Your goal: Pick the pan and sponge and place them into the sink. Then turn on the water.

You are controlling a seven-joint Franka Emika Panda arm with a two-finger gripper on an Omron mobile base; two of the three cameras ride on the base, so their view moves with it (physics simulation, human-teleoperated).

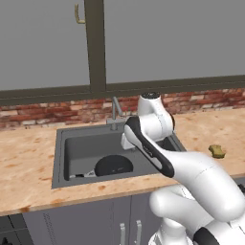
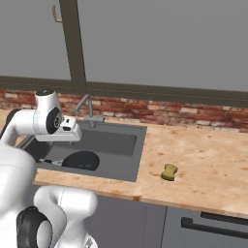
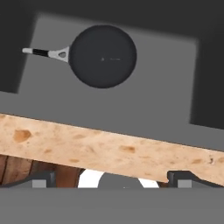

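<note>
The black pan (image 1: 113, 166) (image 2: 81, 160) lies flat on the floor of the dark grey sink (image 1: 81, 148) (image 2: 118, 141). In the hand view the pan (image 3: 103, 56) is at the upper left, its grey handle (image 3: 43, 53) pointing left. My gripper (image 3: 116, 179) is open and holds nothing, hanging above the sink's counter-side rim. My white hand (image 1: 128, 141) (image 2: 66, 131) is over the basin. The yellow-olive sponge (image 1: 217, 151) (image 2: 169, 172) rests on the counter right of the sink, well away from the hand. No water is in view at the faucet (image 1: 115, 107) (image 2: 87, 106).
A speckled tan counter (image 1: 28, 162) (image 2: 203, 155) (image 3: 109, 148) surrounds the sink. A red brick backsplash (image 1: 48, 112) and a dark window frame (image 1: 95, 48) rise behind it. Grey cabinet doors (image 1: 81, 225) sit below the counter.
</note>
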